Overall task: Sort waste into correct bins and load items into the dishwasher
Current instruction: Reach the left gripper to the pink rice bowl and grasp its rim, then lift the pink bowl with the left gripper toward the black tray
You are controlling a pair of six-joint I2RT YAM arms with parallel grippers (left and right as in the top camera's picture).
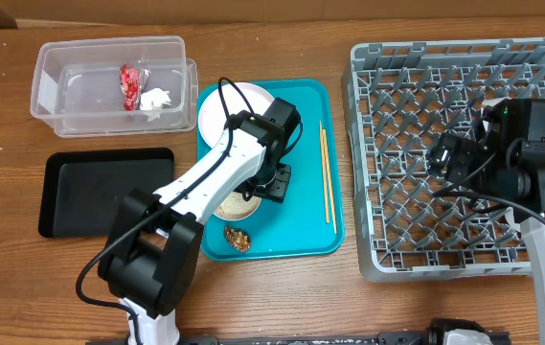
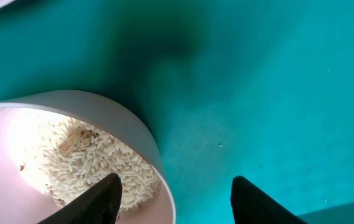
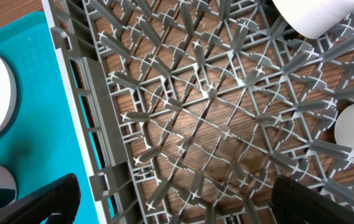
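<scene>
Left gripper [image 2: 175, 182]: stood spread astride rim of bowl [image 2: 89, 106]
Right gripper [image 3: 173, 186]: hung spread wide over rack [image 3: 214, 93]
Bowl: sat 6 o'clock of plate [image 1: 213, 113]

We see a table [image 1: 4, 287] of brown, grained wood, and thin chopsticks [image 1: 327, 172] of pale bare wood lying on a teal tray [image 1: 306, 220] of smooth, faintly shiny plastic. The tub [image 1: 71, 57] is clear, slightly cloudy plastic and holds a crinkled glossy red wrapper [image 1: 130, 84] and a soft white tissue [image 1: 157, 99], while the black tray [image 1: 71, 196] looks matt. The dish rack [image 1: 363, 192] is dull grey moulded plastic, and the white bowl [image 2: 121, 124] is smooth and softly glossy around matt rice grains [image 2: 83, 168].
</scene>
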